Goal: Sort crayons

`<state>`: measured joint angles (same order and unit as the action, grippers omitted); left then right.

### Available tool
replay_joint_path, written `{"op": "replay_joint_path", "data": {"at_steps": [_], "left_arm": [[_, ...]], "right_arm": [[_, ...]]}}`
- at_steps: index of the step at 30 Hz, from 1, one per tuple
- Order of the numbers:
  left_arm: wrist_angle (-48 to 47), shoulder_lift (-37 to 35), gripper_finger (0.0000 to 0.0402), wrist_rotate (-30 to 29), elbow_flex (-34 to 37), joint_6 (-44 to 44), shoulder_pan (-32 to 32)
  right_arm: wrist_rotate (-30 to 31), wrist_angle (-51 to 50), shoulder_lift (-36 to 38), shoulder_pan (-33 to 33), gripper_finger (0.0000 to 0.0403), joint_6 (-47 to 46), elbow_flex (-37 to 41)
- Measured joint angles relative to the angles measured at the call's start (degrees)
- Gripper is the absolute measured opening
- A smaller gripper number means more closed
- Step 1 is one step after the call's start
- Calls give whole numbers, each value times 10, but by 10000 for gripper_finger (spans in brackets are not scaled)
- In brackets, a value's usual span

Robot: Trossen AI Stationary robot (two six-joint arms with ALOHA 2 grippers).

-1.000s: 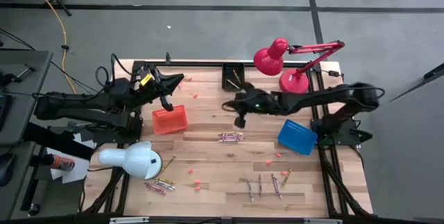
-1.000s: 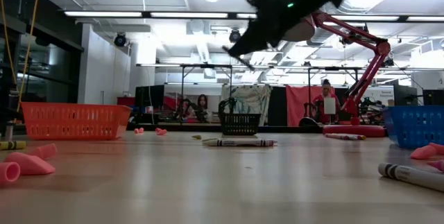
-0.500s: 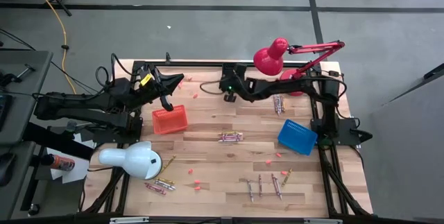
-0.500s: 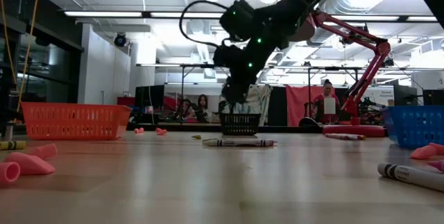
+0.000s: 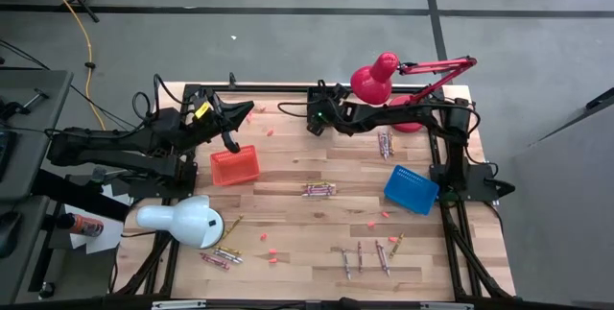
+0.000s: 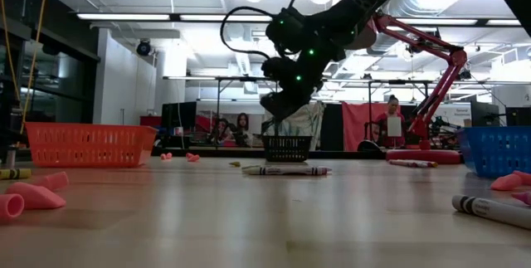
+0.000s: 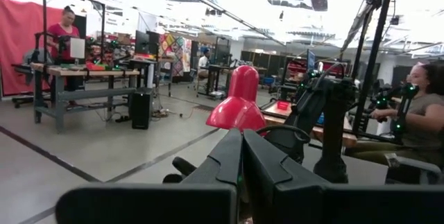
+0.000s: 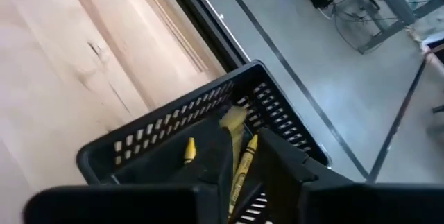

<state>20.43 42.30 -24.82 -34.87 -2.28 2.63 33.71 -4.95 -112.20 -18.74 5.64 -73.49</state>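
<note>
Two arms share the pale plank table (image 5: 288,228), and only the right one has moved: a second ago its gripper hung over the middle of the boards, and now the right gripper (image 5: 316,118) sits at the far edge directly above the black basket (image 8: 173,137). Its fingers (image 8: 277,158), which were pinched together, now stand slightly apart, with a yellow crayon (image 8: 243,165) showing in the gap between them inside the basket; whether they still touch it I cannot tell. Another yellow crayon (image 8: 189,150) lies against the slotted plastic wall.

The left gripper (image 5: 230,130) has stayed put above the orange mesh basket (image 5: 235,165), its two dark fingers (image 7: 229,161) pressed flat together.

Rest of the scene is unchanged. A blue slotted basket (image 5: 411,188) sits tilted by the right arm's base. A glossy red desk lamp (image 5: 376,78) and a smooth white lamp shade (image 5: 182,220) flank the table. A bunch of paper-wrapped crayons (image 5: 318,190) lies mid-table, more crayon sticks (image 5: 369,254) are scattered along the near edge, another bunch (image 5: 386,143) rests beside the red lamp, and small pink crumbs (image 5: 274,254) dot the wood.
</note>
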Motion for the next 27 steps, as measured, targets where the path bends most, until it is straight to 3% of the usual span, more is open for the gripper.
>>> {"op": "replay_joint_path", "data": {"at_steps": [8, 10, 15, 18, 22, 27], "left_arm": [[0, 0, 3, -1, 0, 0, 0], [0, 0, 3, -1, 0, 0, 0], [-2, 0, 3, -1, 0, 5, 0], [-7, 0, 3, -1, 0, 5, 0], [-27, 0, 3, -1, 0, 4, 0], [-47, 0, 3, 2, 0, -6, -1]], "right_arm": [[-19, -47, 7, 5, 140, -25, -17], [-71, -68, 18, 8, 154, -41, -29], [-299, -98, 55, 18, 172, -72, -33], [-393, -135, 78, 39, 173, -68, -33], [-463, -227, 108, 78, 174, -36, -33], [-472, -337, 145, 132, 174, -8, -33]]}}
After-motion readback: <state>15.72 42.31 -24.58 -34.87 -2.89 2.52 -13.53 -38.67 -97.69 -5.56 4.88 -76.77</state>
